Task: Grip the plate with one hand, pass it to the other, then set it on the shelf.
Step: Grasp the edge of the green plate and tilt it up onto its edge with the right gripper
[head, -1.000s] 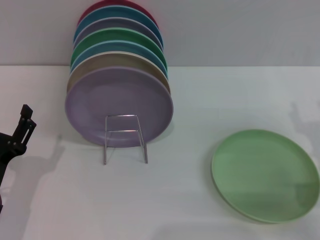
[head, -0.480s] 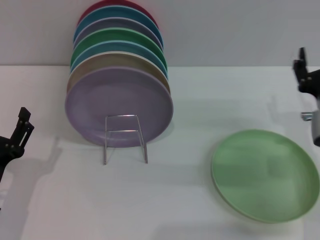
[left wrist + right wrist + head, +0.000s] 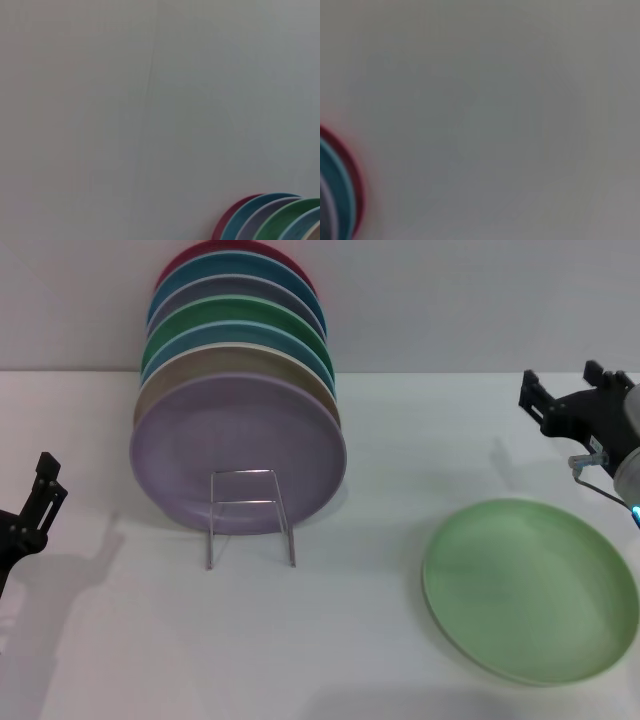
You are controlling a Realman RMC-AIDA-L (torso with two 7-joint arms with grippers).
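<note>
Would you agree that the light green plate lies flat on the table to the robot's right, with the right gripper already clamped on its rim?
Not quite: in the head view the right gripper hangs above and behind the plate, clear of its rim. The plate does lie flat on the table, to the robot's right.
</note>
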